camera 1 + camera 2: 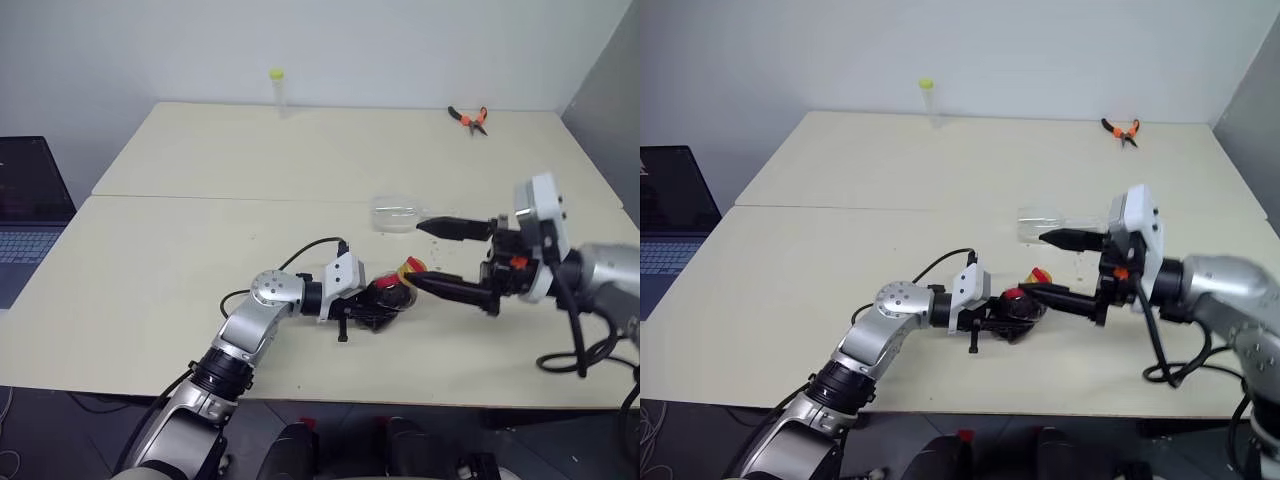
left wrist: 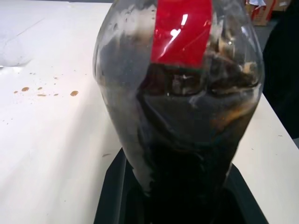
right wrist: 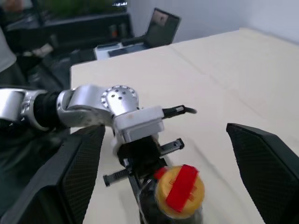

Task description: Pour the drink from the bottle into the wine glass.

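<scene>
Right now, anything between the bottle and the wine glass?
Yes. The open right gripper hangs between the bottle, held in the left gripper, and the wine glass beyond it. The yellow cap is also on the bottle.

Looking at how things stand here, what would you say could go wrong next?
1. The wine glass lies tipped on the table; pouring now would spill.
2. The cap is on the bottle, held by the left gripper; the right gripper, jaws wide, may slip unscrewing it.
3. Brown drops already spot the table.
</scene>
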Available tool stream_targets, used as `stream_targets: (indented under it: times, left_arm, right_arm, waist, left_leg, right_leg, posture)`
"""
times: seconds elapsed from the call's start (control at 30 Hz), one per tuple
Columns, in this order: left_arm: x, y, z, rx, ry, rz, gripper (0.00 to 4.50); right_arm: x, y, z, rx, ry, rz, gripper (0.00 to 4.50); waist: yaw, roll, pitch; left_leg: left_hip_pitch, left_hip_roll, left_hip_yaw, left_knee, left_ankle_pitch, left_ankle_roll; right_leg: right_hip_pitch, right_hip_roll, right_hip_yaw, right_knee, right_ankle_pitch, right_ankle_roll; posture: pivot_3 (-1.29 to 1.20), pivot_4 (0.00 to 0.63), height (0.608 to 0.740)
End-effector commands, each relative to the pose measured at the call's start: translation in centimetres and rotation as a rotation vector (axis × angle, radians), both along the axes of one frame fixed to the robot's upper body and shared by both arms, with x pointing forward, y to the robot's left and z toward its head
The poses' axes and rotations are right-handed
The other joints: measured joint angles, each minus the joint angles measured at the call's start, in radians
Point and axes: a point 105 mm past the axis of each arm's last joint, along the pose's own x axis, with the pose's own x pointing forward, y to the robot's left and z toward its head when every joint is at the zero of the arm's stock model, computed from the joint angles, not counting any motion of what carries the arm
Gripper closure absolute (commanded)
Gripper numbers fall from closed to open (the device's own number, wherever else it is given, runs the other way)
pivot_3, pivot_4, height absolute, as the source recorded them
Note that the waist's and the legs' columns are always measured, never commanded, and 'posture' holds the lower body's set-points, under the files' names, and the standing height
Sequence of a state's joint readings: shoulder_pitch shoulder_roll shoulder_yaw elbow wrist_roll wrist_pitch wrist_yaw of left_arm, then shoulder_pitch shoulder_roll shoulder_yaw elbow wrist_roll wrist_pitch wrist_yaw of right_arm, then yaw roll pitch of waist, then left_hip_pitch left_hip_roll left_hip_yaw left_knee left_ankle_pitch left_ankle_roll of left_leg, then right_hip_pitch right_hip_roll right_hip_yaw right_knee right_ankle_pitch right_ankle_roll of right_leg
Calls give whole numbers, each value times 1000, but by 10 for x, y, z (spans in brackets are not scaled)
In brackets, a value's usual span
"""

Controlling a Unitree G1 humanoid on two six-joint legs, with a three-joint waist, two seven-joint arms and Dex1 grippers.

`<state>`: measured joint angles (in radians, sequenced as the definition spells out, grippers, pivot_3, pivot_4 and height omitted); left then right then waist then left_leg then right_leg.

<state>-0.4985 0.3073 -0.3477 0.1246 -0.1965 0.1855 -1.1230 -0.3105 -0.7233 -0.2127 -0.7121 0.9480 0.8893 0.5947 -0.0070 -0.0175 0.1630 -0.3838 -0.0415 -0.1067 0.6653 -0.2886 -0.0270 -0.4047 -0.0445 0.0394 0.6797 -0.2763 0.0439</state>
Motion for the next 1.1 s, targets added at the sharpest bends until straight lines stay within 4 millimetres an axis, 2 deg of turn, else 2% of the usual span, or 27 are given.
stream_targets:
  times: [0.03, 0.17, 0.4, 0.53, 0.73, 0.97, 1.1]
  left_arm:
    - [0, -7, 11, -36, -39, -21, 3810]
    - [0, -10, 11, -37, -41, -34, 3810]
    - [4, -9, 13, -37, -46, -37, 3812]
    - [6, -9, 14, -40, -46, -32, 3813]
    - [10, -9, 16, -50, -56, -11, 3813]
    - [10, -11, 18, -59, -56, -9, 3814]
    - [9, -12, 18, -57, -56, -14, 3814]
  right_arm:
    - [12, 3, 9, 56, -137, -206, 0]
    - [24, -4, 0, 43, -157, -314, 0]
    - [22, -26, -18, -73, -138, -342, 0]
    - [18, -31, -16, -62, -140, -341, 0]
    - [7, -14, 0, 23, -145, -263, 0]
    - [11, 3, -11, -5, -134, -288, 0]
    - [23, -8, -18, -30, -135, -383, 0]
  waist:
    - [0, 0, 0]
    - [0, 0, 0]
    - [1, 1, 0]
    - [0, 1, 0]
    - [1, 1, 0]
    - [0, 0, 0]
    - [0, 1, 0]
  left_leg:
    - [0, 0, 0, 0, 0, 0]
    - [0, 0, 0, 0, 0, 0]
    - [0, 0, 0, -1, 0, 0]
    - [2, 1, 0, -1, 0, 0]
    - [1, 1, 1, -1, 0, 0]
    - [1, 1, 0, -1, 0, 0]
    - [1, 1, 0, -1, 0, 0]
  right_leg:
    - [0, 0, 0, 0, 0, 0]
    - [0, 5, 0, 0, 0, 0]
    - [0, 5, 0, -1, 0, 0]
    - [1, 6, 0, 0, 0, 0]
    - [1, 6, 0, 0, 0, 0]
    - [1, 6, 0, 0, 0, 0]
    - [0, 6, 0, -1, 0, 0]
  posture:
    - [0, 150, 740]
    - [0, 150, 740]
    - [0, 150, 740]
    - [0, 150, 740]
    - [0, 150, 740]
    - [0, 150, 740]
    - [0, 150, 740]
